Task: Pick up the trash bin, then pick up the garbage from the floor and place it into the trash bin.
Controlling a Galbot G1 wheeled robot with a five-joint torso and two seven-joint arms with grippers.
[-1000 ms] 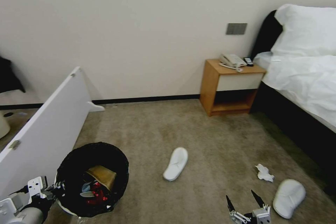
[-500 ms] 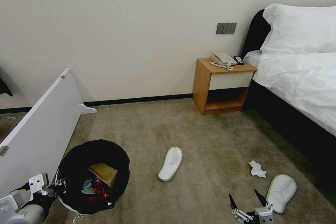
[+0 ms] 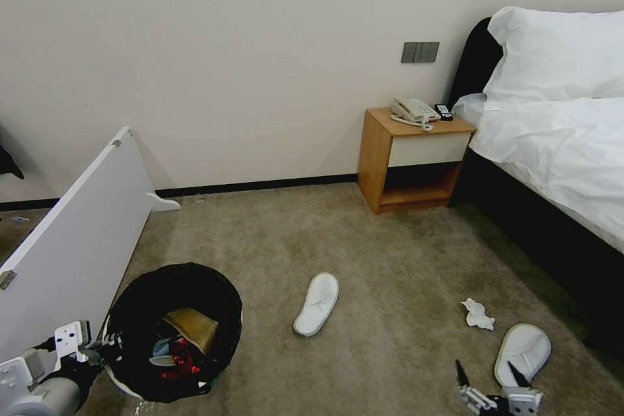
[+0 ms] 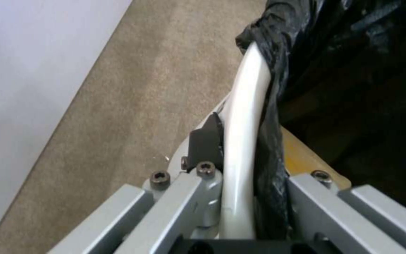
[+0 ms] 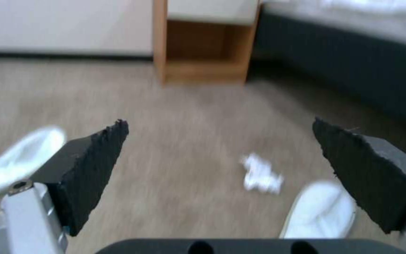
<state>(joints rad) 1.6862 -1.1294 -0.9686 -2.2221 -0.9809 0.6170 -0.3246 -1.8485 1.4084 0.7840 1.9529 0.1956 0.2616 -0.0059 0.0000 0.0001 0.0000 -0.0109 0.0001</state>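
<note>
The left tool (image 3: pixel 97 346) sits low at the robot's left and is clamped on the rim of the trash bin (image 3: pixel 221 286), 1 finger outside the white wall and the other inside against the black liner; the left wrist view shows that white rim (image 4: pixel 245 106) pinched between the metal fingers (image 4: pixel 205 141) with the bag (image 4: pixel 278 70) bunched over it. Inside the bin lie a tan cardboard box (image 3: pixel 190 327), something red (image 3: pixel 179 359) and a bit of blue (image 3: pixel 160 347). The bin stands close beside a white panel (image 3: pixel 71 240) that leans at an angle on the left. On the floor (image 3: pixel 390 253), a beige-brown carpet, 1 white slipper (image 3: pixel 316 303) lies near the middle, well apart from the bin. A crumpled white tissue (image 3: pixel 478 314) lies farther to the right, and just beyond it toward the robot is the 2nd slipper (image 3: pixel 522 354). The right tool (image 3: pixel 492 378) hovers low at the frame's bottom edge, its 2 dark fingertips spread wide and empty, just beside that 2nd slipper; in the right wrist view the tissue (image 5: pixel 260 175) and this slipper (image 5: pixel 320 211) lie between the parted black pads (image 5: pixel 95 165). Against the wall stand a wooden nightstand (image 3: pixel 416 162) with a telephone (image 3: pixel 413 110) and a bed (image 3: pixel 559 143) with white linen.
</note>
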